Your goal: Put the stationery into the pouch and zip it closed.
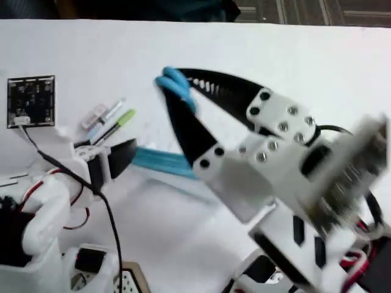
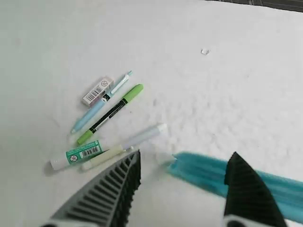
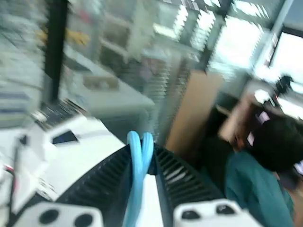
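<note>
My left pincer (image 2: 185, 158) is wide open and empty, low over the table (image 2: 227, 85). The stationery (image 2: 111, 113) lies loose just beside it on its left side: 5 pieces, with an eraser (image 2: 98, 91), a blue pen (image 2: 99, 105), a labelled tube (image 2: 75, 155) and a pale pen (image 2: 124, 146) around the green marker. None is in the pouch yet. One end of the teal pouch (image 2: 199, 172) lies flat on the table between my left fingers.

My right pincer (image 1: 177, 85) is clamped on the pouch's other end and holds it up off the table. I can't tell if the mouth is open or where the zip is.

Judgement: keep the right grip steady and the mouth facing the pens. Take 1 piece at a time with the left, starting with the pale pen nearest my fingers and gripping mid-barrel.

Room: there's open white table beyond the pens and to the right. The far edge is well away. The arms are close together, so cross carefully.
</note>
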You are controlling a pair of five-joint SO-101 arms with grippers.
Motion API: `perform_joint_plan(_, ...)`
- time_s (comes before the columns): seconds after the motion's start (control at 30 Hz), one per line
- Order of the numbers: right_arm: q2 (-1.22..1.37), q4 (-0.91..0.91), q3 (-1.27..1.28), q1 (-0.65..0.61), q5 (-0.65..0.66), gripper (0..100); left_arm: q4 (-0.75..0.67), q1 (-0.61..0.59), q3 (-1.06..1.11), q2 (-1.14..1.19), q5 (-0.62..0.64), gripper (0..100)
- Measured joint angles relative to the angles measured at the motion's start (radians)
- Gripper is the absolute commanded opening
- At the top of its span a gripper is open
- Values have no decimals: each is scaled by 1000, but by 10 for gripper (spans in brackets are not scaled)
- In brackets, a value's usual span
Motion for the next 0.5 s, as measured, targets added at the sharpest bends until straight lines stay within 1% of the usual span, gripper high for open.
perform_joint_plan(0.13, 8, -75, 29, -38, 0, 18, -2, 0, 12, -9, 0, 295)
perform_joint_plan(0.23, 48, -107, 66, -44, 0, 18, -2, 0, 12, -2, 0, 295)
perform_joint_plan(0.5, 66, -123, 104, -115, -2, 18, -2, 0, 12, -3, 0, 295)
